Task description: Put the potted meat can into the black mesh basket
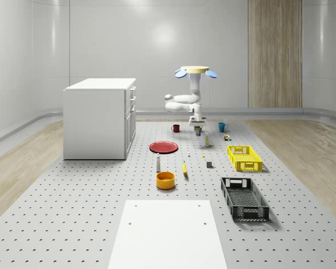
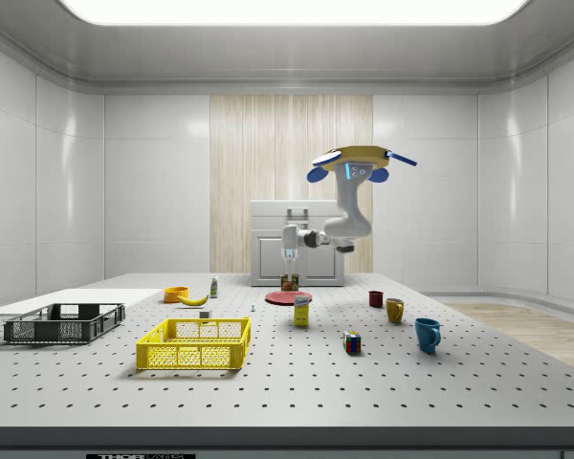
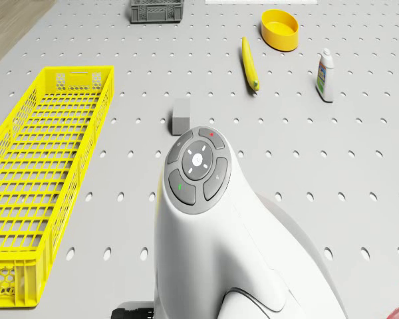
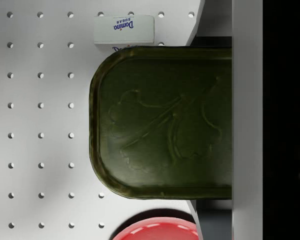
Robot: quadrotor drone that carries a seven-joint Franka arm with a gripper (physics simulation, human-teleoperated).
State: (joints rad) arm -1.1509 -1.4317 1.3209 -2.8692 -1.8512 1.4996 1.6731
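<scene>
The table carries two baskets, one yellow basket and one black mesh basket, three mugs, one red plate, one orange bowl and one banana.

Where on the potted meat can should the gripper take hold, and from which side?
Come from straight above. The potted meat can is upright with its flat, rounded-rectangle lid facing up, so grip two opposite flat side walls near the top, away from the rounded corners. The gripper already holds it up, with the drone hovering above the table.
</scene>
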